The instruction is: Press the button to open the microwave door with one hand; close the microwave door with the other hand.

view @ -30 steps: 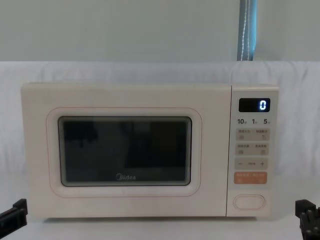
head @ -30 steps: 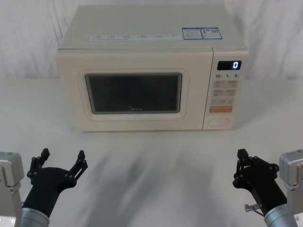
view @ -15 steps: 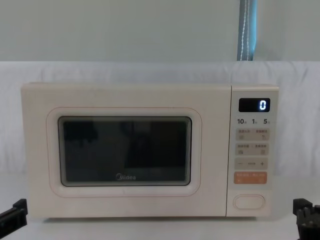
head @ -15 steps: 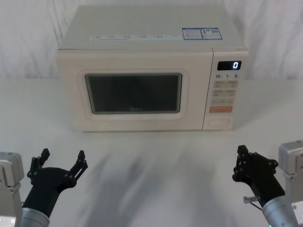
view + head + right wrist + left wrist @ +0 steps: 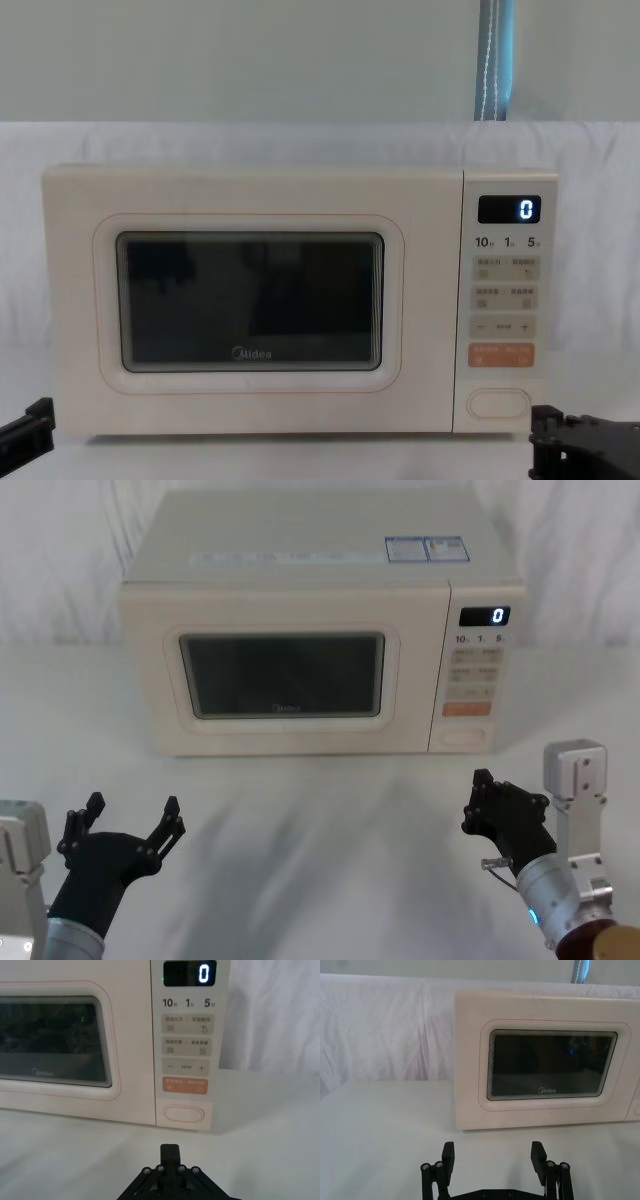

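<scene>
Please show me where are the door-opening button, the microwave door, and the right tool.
button (image 5: 184, 1113), right wrist view, middle of the wide cream key.
microwave door (image 5: 283, 676), head view, middle of its dark window.
right tool (image 5: 480, 800), head view, at its shut fingertips.

The microwave (image 5: 545, 1060) is cut off at the frame edge in the left wrist view, so its control panel is out of sight there; in the right wrist view the far end of the microwave door (image 5: 55, 1040) runs off the frame. Lettering on the small beige keys (image 5: 474, 663) is too small to read from the head view, as are the two labels (image 5: 427, 549) on the oven's top. In the chest view the left gripper (image 5: 28, 425) shows as a single black tip at the lower corner. The right gripper (image 5: 585, 445) is cropped by the bottom edge.
</scene>
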